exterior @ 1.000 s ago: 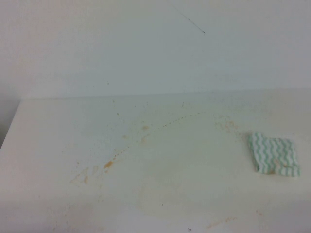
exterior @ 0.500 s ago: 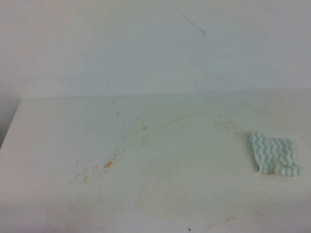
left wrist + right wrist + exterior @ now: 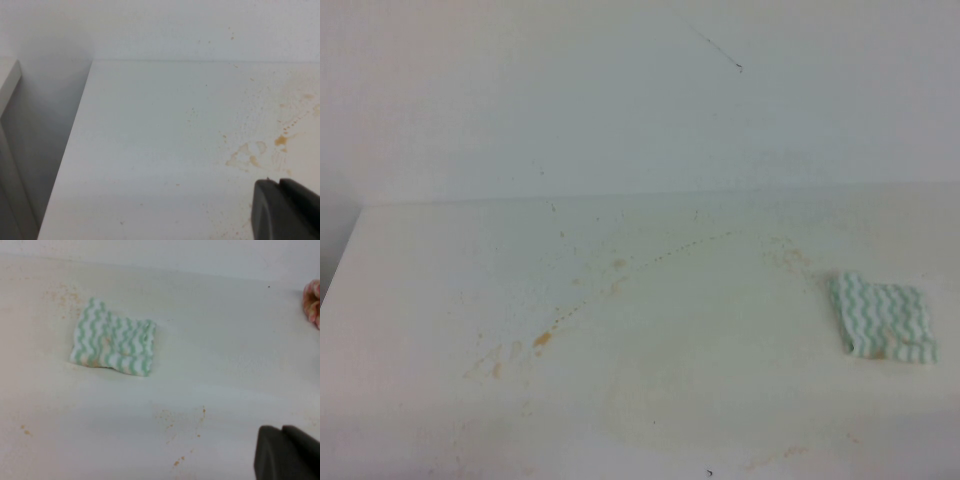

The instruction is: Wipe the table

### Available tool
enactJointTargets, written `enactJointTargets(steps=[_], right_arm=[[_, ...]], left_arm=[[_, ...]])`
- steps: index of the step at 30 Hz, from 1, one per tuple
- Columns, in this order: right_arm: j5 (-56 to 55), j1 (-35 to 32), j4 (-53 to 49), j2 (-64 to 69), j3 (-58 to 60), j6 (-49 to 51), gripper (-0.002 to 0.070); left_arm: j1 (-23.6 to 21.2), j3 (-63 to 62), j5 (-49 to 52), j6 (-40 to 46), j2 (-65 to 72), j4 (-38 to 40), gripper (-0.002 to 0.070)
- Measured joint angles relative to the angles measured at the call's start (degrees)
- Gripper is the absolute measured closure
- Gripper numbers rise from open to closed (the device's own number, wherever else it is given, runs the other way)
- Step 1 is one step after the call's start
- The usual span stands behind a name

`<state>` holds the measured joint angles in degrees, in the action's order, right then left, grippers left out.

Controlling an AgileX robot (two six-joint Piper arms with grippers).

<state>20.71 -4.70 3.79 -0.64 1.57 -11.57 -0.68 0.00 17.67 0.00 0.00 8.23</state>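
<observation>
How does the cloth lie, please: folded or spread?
Apparently folded: the cloth lies flat on the table; left gripper and right gripper sit clear.

Setting: an indoor robot test bench. What kind of room it stands in cannot be told.

Evidence:
- A smooth white flat tabletop (image 3: 720, 330) butts against a plain white wall (image 3: 620, 100).
- Scattered orange-brown stains (image 3: 542, 339) dot the surface.
- One folded green-and-white wavy-striped cloth (image 3: 883, 317) lies on its right side.
- A pale grey flat panel (image 3: 10, 150) stands beside the table's left edge.
- A pink-and-white crumpled item (image 3: 312, 302) is only partly in view and cannot be identified.
- The dark left gripper (image 3: 281, 210) hangs over the stained left part.
- The dark right gripper (image 3: 282, 452) hangs over the tabletop near the cloth.
</observation>
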Motion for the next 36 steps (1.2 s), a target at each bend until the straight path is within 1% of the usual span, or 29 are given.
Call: enactJointTargets(steps=[14, 21, 36], right_arm=[[0.0, 0.0, 0.0, 0.0, 0.0, 0.4, 0.0678], [0.0, 0.0, 0.0, 0.0, 0.0, 0.4, 0.0678], [0.0, 0.0, 0.0, 0.0, 0.0, 0.3, 0.0678]], left_arm=[[0.0, 0.0, 0.0, 0.0, 0.0, 0.0, 0.0679], [-2.7, 0.0, 0.0, 0.0, 0.0, 0.0, 0.0679], [-2.7, 0.0, 0.0, 0.0, 0.0, 0.0, 0.0679]])
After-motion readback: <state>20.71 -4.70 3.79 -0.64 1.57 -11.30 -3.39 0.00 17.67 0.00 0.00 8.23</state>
